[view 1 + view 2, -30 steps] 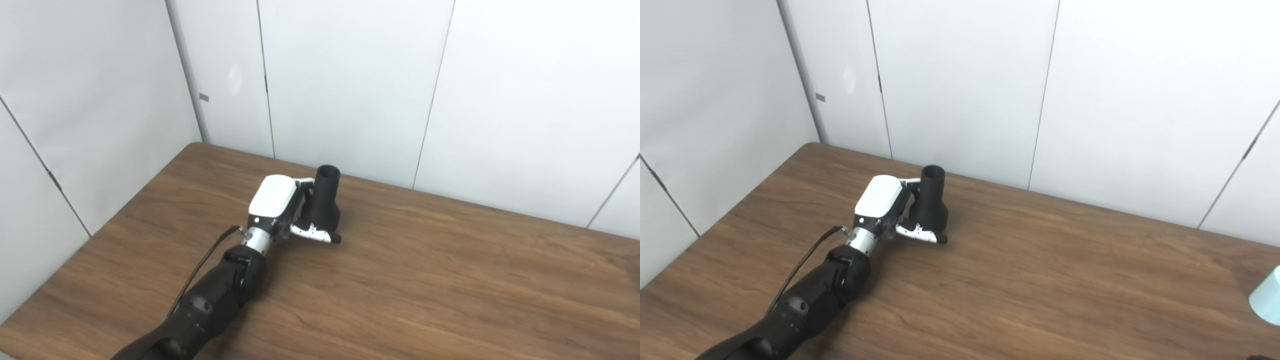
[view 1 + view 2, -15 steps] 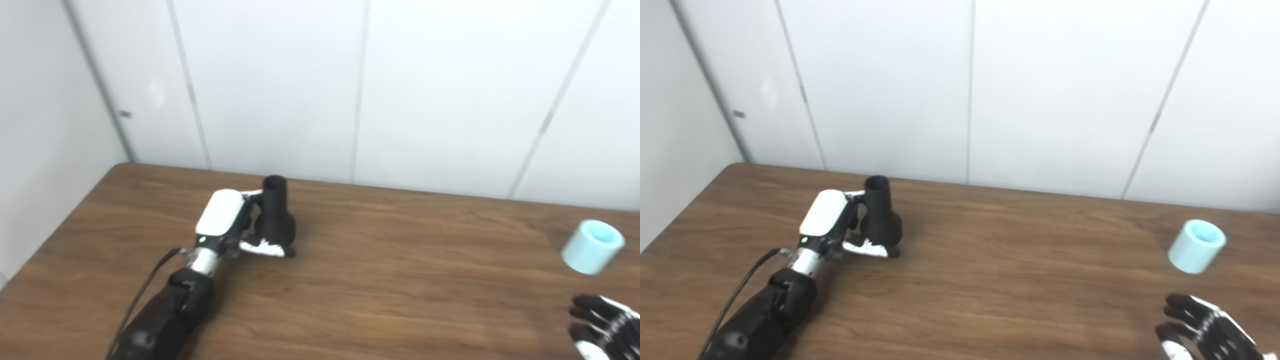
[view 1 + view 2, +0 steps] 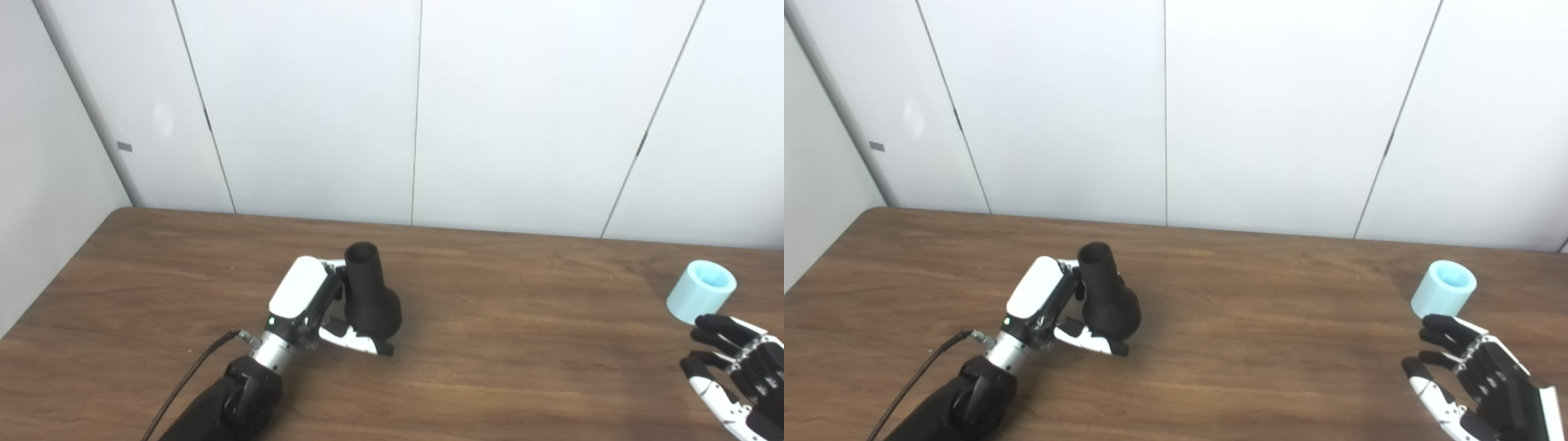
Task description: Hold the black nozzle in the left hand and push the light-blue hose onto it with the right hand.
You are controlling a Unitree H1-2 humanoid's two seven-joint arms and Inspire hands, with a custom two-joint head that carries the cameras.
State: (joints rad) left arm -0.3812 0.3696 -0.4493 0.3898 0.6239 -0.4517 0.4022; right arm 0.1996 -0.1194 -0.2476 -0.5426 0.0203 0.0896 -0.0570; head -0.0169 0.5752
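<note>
Reaching for the hose, nozzle already in hand

Light-blue hose point(image 3: 1443, 296): a short, stubby cylinder standing on the wooden table point(image 3: 1249, 361) at the far right, open end up and tipped slightly toward the back wall. It lies just ahead of my right hand point(image 3: 1476, 380), up and a little to the left along the tabletop. Fingertips point(image 3: 1433, 323) sit just beside its base; I can't tell whether they touch it.

Right hand: fingers spread, nothing in it, palm facing up and toward the hose. By far the nearer hand to the piece.

Black nozzle point(image 3: 369, 296): well apart from the hose, on the left half of the table. Narrow neck points up and leans a little left, wide bell at the bottom. My left hand point(image 3: 318, 309) is wrapped around the bell, fingers behind and thumb under the front.

Judgement: hose not yet grasped. The next move likely turns on closing around the cylinder's side from below, then carrying it leftward across the table so its bore lines up with the nozzle's tilted neck.
</note>
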